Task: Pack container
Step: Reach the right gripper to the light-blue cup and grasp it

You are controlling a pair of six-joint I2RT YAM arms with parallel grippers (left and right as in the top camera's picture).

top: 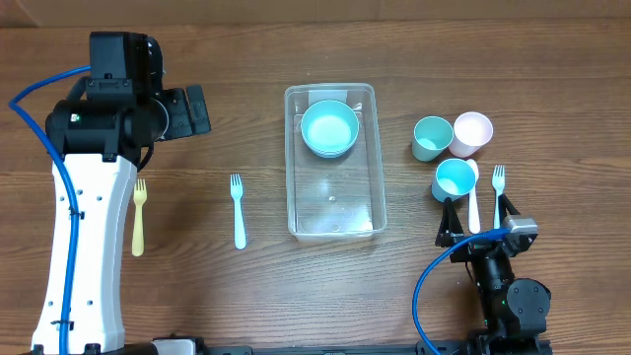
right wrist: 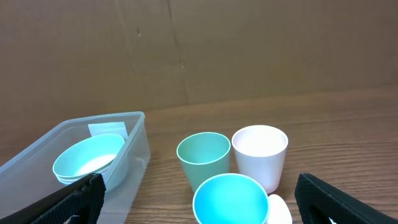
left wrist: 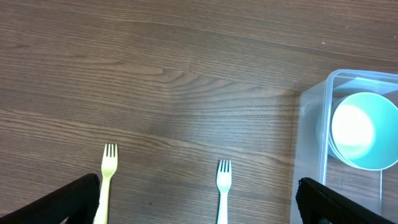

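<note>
Clear container [top: 331,202] sits mid-table, long axis front-to-back, teal bowl [top: 329,128] at far end. Right gripper [top: 475,203], jaws apart, is beside blue cup [top: 455,178], container to its left. Left gripper [top: 192,110] also gapes, empty.

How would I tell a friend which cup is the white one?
Find the big clear bin in the middle of the table. Right of it stand three cups; the white cup is farthest from the bin. Its neighbours are a green cup and a blue cup.
</note>
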